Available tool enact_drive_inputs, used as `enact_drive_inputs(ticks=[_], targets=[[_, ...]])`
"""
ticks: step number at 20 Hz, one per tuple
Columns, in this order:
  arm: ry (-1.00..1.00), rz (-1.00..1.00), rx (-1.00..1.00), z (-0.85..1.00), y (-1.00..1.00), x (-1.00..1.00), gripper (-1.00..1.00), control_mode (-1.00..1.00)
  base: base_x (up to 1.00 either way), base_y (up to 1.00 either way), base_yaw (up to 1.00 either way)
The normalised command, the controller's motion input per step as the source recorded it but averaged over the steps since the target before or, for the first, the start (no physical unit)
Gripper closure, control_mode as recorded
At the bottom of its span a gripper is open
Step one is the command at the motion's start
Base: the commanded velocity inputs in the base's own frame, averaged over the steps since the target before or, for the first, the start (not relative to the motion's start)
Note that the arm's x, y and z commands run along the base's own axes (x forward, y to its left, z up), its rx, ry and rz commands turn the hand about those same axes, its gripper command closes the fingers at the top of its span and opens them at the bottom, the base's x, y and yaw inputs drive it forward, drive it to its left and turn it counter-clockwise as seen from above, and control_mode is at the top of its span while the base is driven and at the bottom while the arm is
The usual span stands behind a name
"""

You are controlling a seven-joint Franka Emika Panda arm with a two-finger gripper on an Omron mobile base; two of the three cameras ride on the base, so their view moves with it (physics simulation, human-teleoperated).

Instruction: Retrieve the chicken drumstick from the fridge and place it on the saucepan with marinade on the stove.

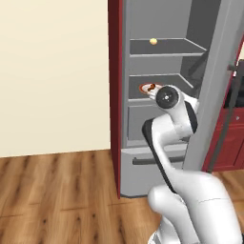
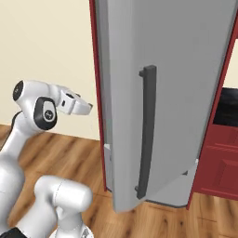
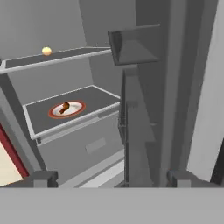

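The tall grey fridge [image 1: 143, 119] stands open, its door [image 2: 176, 93] with the long dark handle [image 2: 146, 130] only partly open. On the middle shelf, a white plate with a red rim [image 3: 78, 108] holds the small brown chicken drumstick [image 3: 64, 107] [image 1: 152, 86]. My gripper [image 3: 114, 179] [image 2: 87, 107] is open and empty. It hangs in front of the fridge opening, well short of the shelf, pointing in. The saucepan and the stove top are out of view.
A small pale yellow ball [image 3: 46, 51] [image 1: 153, 41] lies on the upper shelf. Grey door bins [image 3: 135, 43] jut out close on the right of the hand view. The dark red side panel [image 1: 115, 95] edges the opening, with dark red cabinets [image 1: 231, 143] beyond the door.
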Motion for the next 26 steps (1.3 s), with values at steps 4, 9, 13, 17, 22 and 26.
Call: enact_drive_inputs(ticks=[4, 9, 13, 17, 22, 26], targets=[[0.18, -0.03, 0.00, 0.00, -0.11, 0.85, -1.00, -1.00, 0.00, 0.00, 0.00], [0.32, -0.18, -0.02, 0.00, -0.70, 0.48, -1.00, -1.00, 0.00, 0.00, 0.00], [0.17, -0.19, -0.08, -0.03, -0.54, 0.56, -1.00, -1.00, 0.00, 0.00, 0.00], [0.00, 0.00, -0.05, -0.20, -0.11, 0.50, -1.00, -1.00, 0.00, 0.00, 0.00], [0.00, 0.03, -0.07, -0.28, -0.34, 0.30, -1.00, -1.00, 0.00, 0.00, 0.00], [-0.03, 0.00, -0.08, -0.16, -0.88, 0.02, -1.00, -1.00, 0.00, 0.00, 0.00]])
